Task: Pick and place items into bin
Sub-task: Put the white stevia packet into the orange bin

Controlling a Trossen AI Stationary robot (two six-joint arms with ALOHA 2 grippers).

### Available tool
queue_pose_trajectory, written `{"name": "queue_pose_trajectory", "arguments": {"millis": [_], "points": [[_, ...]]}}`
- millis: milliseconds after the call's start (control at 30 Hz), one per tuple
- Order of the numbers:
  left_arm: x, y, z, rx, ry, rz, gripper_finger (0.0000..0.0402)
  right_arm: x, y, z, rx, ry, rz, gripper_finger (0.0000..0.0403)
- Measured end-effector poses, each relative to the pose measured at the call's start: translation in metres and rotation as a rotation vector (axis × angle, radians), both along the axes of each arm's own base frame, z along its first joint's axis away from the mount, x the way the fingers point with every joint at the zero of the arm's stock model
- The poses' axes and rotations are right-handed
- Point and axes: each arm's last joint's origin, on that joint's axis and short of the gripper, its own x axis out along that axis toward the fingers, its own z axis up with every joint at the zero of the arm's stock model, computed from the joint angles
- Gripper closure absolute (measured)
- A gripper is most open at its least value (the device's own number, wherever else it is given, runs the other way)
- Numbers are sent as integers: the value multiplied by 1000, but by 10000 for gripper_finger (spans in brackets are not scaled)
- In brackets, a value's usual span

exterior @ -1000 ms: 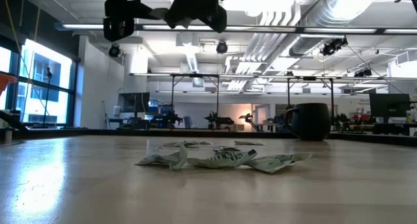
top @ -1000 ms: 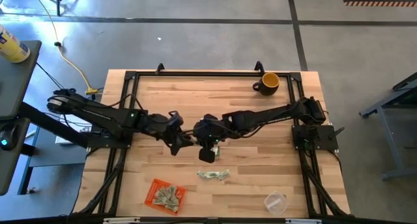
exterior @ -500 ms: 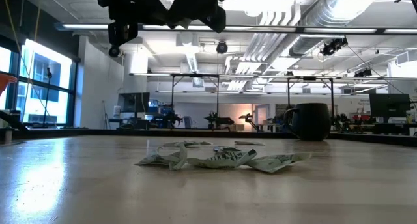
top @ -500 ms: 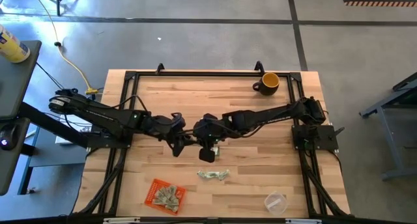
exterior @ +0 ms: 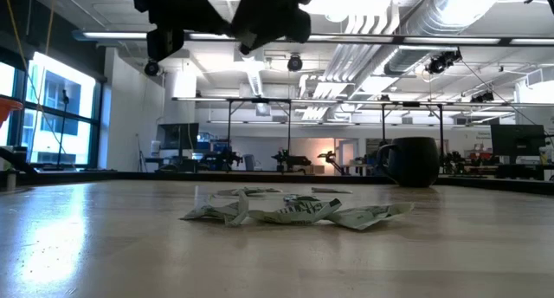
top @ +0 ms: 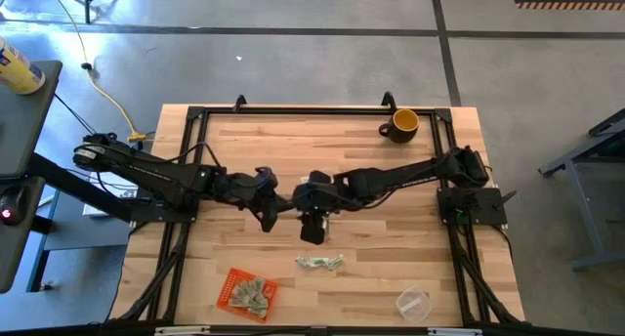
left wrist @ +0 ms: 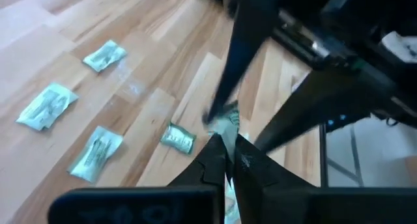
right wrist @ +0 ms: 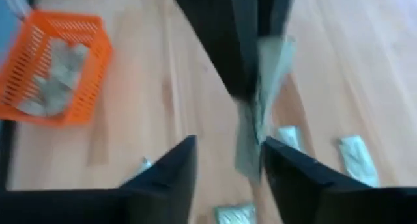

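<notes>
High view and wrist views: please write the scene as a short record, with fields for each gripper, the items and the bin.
left gripper: above mid-table, shut on held item
held item: hangs between the right gripper's fingers
right gripper: open, facing the left gripper, one finger on each side of the held item
loose items: a few on the table, below the grippers
bin: near the table's front edge, several items inside
mug: far right corner
cup: near right corner
</notes>
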Motion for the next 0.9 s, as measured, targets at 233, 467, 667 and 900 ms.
{"name": "queue_pose_trajectory", "arguments": {"millis": [233, 467, 667, 900], "points": [[-15, -12, -15, -81, 220, -142, 363, -28, 15, -3, -150, 196, 8, 140], [-57, -84, -5, -300, 230, -173, 363, -41, 28, -7, -101, 303, -6, 153], [-95, -137, -14, -474, 221, -21, 363, -39, 26, -7, -106, 291, 3, 177], [-85, -168, -47, -563, 293, 62, 363, -31, 7, -5, -101, 260, -27, 197]]}}
